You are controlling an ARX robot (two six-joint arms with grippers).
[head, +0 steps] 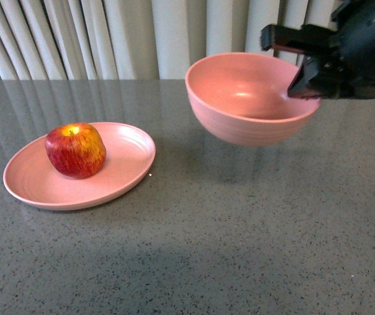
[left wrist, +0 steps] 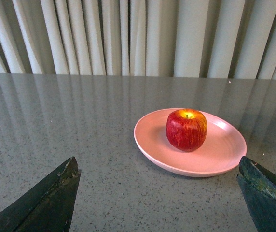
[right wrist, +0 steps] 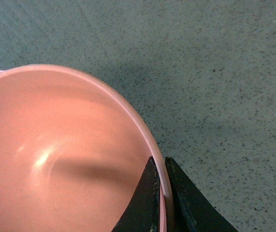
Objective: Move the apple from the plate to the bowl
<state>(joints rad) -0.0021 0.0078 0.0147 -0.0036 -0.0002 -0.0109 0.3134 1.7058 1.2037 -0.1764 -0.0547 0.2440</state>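
Observation:
The red apple with a yellow stem patch sits on the shallow pink plate at the left of the table. My right gripper is shut on the right rim of the deep pink bowl and holds it tilted above the table, right of the plate. In the right wrist view the two fingers pinch the bowl's rim, gripper. In the left wrist view my left gripper is open and empty, short of the plate and apple.
The grey speckled table carries only the plate. The bowl's shadow lies on the table below it. Pale curtains hang behind the table's far edge.

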